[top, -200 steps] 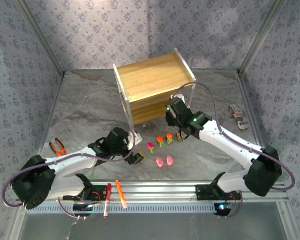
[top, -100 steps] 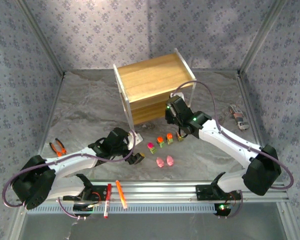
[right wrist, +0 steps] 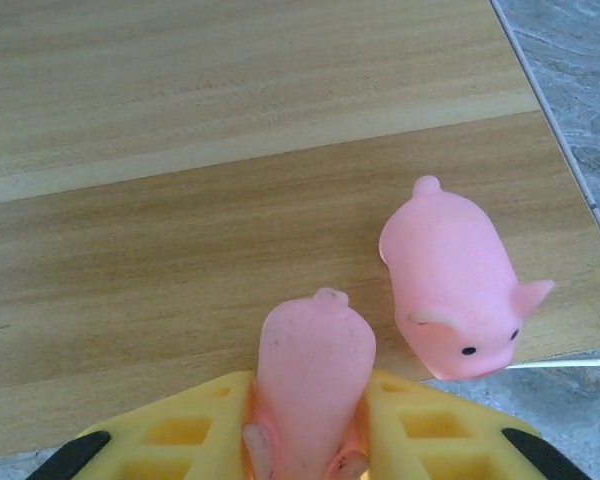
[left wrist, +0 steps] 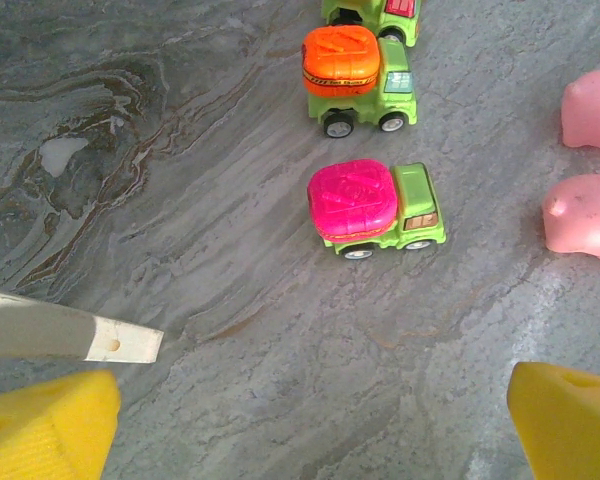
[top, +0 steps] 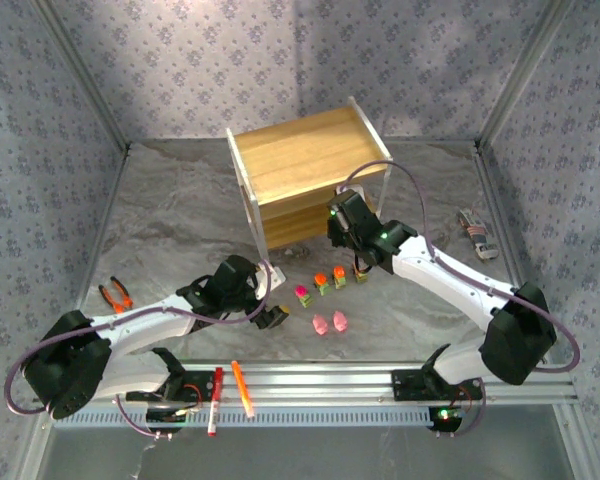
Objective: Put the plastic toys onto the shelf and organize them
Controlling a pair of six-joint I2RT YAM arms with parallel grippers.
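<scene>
1. Since the earlier frame our right end effector (right wrist: pixel 310 425) has edged closer to the shelf (top: pixel 305 160); our left arm has not shifted.
2. It is clamped on a pink pig (right wrist: pixel 315 350), which sits over the lower board (right wrist: pixel 180 230), just inside the near edge.
3. A second pig (right wrist: pixel 455 285) lies on that board just beside the held one, with its head at the edge.
4. We judge the main risk to be a sideways drift on the way down, which would push the second pig off the board.
5. Letting go this near the edge could let the held pig tip back onto the worktop (top: pixel 180 230).
6. The pig looks squeezed between the pads, so it may cling to one of them as they part and be dragged out.
7. In the top view our right wrist is close to the white frame (top: pixel 385 185). Clipping it could shift the whole shelf.
8. Our left end effector (left wrist: pixel 310 440) hangs wide open and empty over the worktop, near the magenta truck (left wrist: pixel 375 210). The orange truck (left wrist: pixel 358 80) is close behind it, so a careless reach could scatter both.
</scene>
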